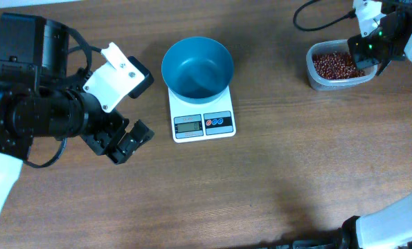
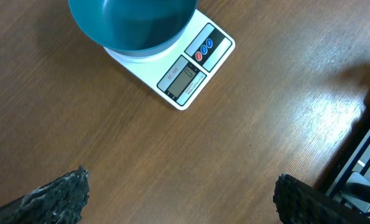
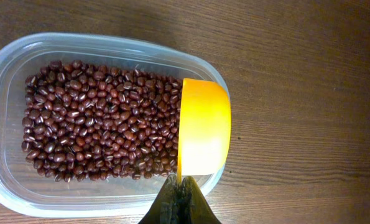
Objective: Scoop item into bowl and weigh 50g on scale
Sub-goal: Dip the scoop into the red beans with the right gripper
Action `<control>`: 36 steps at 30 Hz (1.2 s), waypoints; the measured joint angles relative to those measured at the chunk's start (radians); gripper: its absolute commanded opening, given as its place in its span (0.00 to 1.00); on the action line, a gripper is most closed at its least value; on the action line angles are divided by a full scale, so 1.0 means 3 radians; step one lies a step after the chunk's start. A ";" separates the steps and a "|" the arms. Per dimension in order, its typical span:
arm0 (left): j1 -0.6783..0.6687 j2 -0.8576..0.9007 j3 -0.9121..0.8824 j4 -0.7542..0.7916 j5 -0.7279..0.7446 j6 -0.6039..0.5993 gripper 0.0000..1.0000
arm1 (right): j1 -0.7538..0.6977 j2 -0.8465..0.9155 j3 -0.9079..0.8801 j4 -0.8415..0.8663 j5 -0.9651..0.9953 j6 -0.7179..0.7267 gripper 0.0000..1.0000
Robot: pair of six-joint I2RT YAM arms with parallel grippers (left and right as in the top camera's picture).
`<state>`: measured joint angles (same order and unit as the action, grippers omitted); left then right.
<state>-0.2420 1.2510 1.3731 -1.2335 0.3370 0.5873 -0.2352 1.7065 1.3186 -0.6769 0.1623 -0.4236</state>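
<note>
The brown wood-grain worktop (image 2: 253,143) spreads beneath the left pincer (image 2: 181,198). Ahead to its right a glare of light (image 2: 326,104) lies on the wood; farther right, past the edge, dim pale bars (image 2: 362,165).

only a 0 can be read for sure. the scale (image 2: 144,70) has a grey display (image 2: 183,78) with a faint dark 0 on it. it is too washed out to read in the left wrist view but readable in the overhead view. a line of tiny print runs along the display's edge and is illegible. the red button (image 2: 199,55) and the blue button (image 2: 208,45) beside it each carry a small white mark that cannot be made out.
</note>
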 measured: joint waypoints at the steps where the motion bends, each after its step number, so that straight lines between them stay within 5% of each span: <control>1: 0.0000 0.0000 0.0000 -0.0001 0.0000 0.0001 0.99 | 0.0001 0.0000 0.0000 -0.0011 0.0008 -0.0006 0.04; 10: 0.0000 0.0000 0.0000 -0.0001 0.0000 0.0000 0.99 | 0.0003 0.0237 0.0000 -0.0048 -0.0350 0.0189 0.04; 21: 0.0000 0.0000 0.0000 -0.0001 0.0000 0.0001 0.99 | -0.0034 0.0263 0.0000 -0.0214 -0.0933 0.1349 0.04; 29: 0.0000 0.0000 0.0000 -0.0001 0.0000 0.0001 0.99 | -0.0633 0.0459 0.0094 -0.0338 -0.2111 0.1916 0.04; 36: 0.0000 0.0000 0.0000 -0.0001 0.0000 0.0001 0.99 | -0.0800 0.0566 0.0136 -0.0501 -0.2286 0.2160 0.04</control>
<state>-0.2420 1.2510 1.3731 -1.2339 0.3370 0.5877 -0.4751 1.8763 1.3594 -0.8272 -0.5236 0.2245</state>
